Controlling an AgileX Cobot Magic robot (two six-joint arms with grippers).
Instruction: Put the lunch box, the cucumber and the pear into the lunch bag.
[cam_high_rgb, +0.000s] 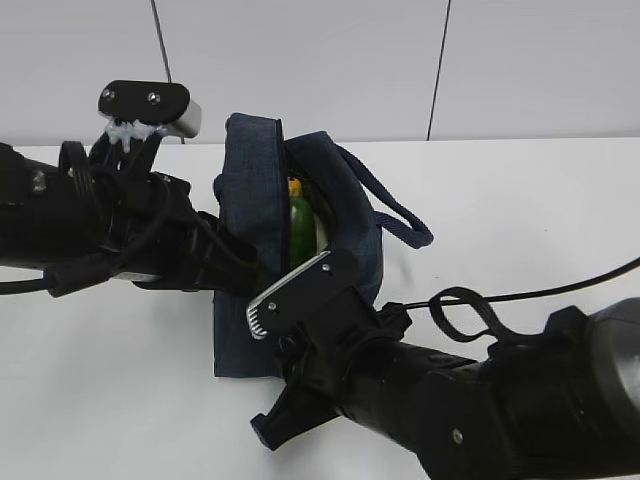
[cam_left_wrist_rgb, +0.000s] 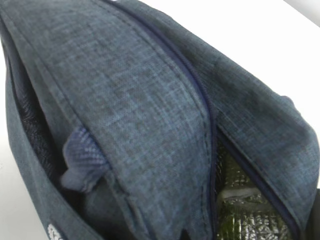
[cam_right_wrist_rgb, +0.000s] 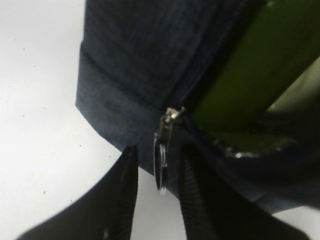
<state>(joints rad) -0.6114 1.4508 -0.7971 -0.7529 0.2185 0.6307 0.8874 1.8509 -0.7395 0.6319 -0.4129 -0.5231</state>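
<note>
- Navy cloth makes up the bag (cam_high_rgb: 250, 300), which sits in the middle of the white table (cam_high_rgb: 520, 210), between the two black arms.
- Its top gapes open, and its strap (cam_high_rgb: 400, 215) lies to the right.
- Inside the gap a green cucumber (cam_high_rgb: 301, 235) pokes up, with a bit of yellow pear (cam_high_rgb: 295, 187) just behind it.
- Shiny silver lining (cam_left_wrist_rgb: 250, 220) shows inside the bag.
- I cannot pick out the lunch box for sure.
- At the near end, the right pincer (cam_right_wrist_rgb: 157, 192) has its fingers a little apart, one on each side of the silver ring (cam_right_wrist_rgb: 162, 162). I cannot tell if they squeeze it.
- The left pincer is hidden against the bag's left side. It is closed tight, and I cannot see what it holds.
</note>
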